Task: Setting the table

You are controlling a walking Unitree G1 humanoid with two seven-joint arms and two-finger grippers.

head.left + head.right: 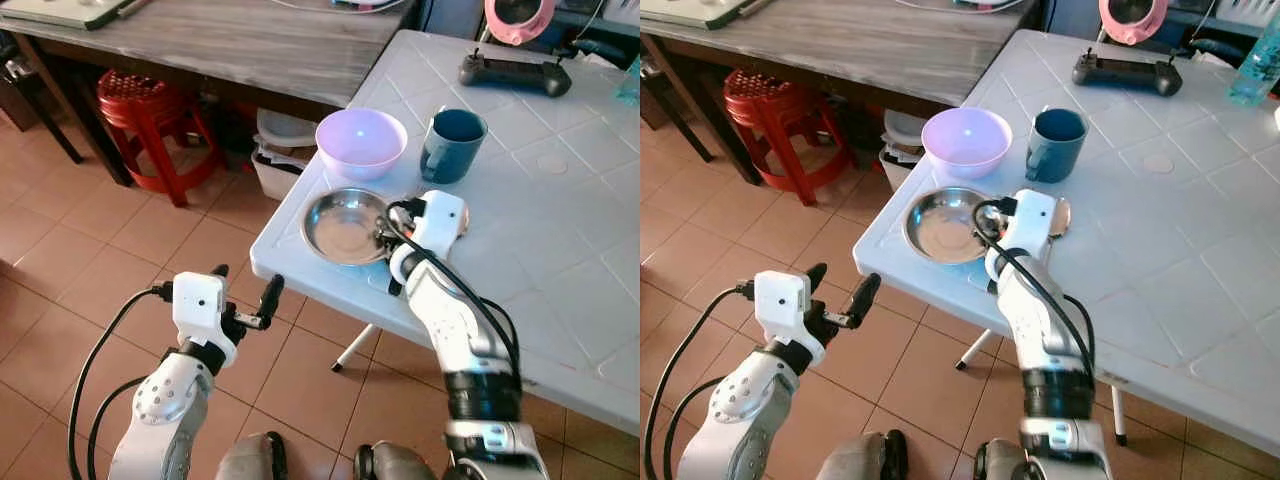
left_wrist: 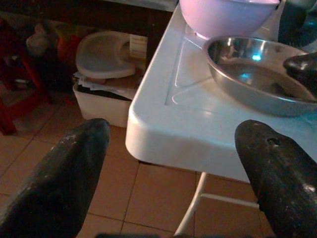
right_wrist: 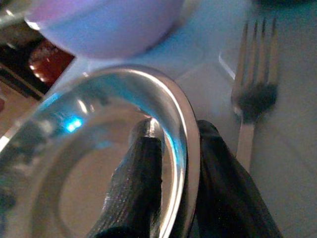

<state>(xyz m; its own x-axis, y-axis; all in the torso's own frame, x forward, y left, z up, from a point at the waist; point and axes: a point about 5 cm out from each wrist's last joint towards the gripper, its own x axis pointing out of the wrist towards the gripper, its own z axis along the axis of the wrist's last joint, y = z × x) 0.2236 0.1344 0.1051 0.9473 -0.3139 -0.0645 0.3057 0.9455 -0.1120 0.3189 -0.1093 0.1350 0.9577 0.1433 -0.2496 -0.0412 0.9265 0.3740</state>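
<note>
Stainless-steel round dish (image 1: 345, 226) near the white plastic tabletop (image 1: 560, 240) corner, rim clamped by the right pincer (image 3: 173, 193). Left pincer (image 1: 250, 290) hovers spread, off-table. Advice: lift level, clearing the lilac bowl (image 1: 361, 140) and fork (image 3: 252, 94).

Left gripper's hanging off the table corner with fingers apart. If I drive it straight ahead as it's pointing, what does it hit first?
Most likely the rounded corner edge of the white table, which sits straight between the left gripper fingers; the steel plate lies beyond. Depth is unclear.

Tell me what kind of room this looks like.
Probably a home dining or living area: a white plastic table holding a steel plate and lilac bowl, terracotta floor tiles, a red plastic stool.
</note>
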